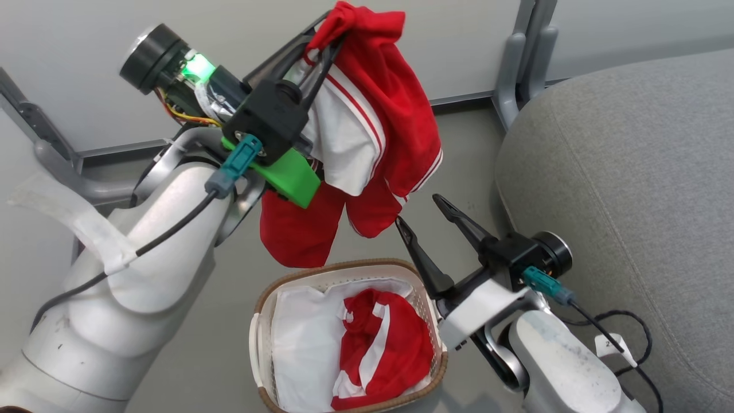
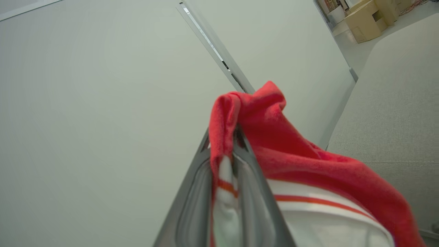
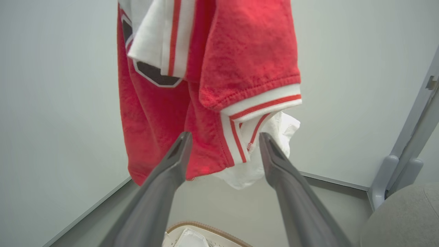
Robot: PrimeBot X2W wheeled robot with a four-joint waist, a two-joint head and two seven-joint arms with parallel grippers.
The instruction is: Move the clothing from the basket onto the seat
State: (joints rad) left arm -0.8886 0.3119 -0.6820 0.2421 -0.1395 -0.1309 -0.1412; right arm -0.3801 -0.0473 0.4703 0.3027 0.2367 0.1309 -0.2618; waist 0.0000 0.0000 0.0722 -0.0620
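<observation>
A red and white garment hangs high above the floor, pinched near its top by my left gripper, which is shut on it. In the left wrist view the red cloth drapes over the closed fingers. A second red and white garment lies in the basket, on a white liner. My right gripper stands open just above the basket's right rim, level with the hanging garment's lower part, with nothing between its fingers. The grey seat is to the right.
A pale partition wall runs behind, with grey metal feet on the floor beside the seat. A black cable loops over the seat's near edge by my right forearm. My left arm takes up the lower left.
</observation>
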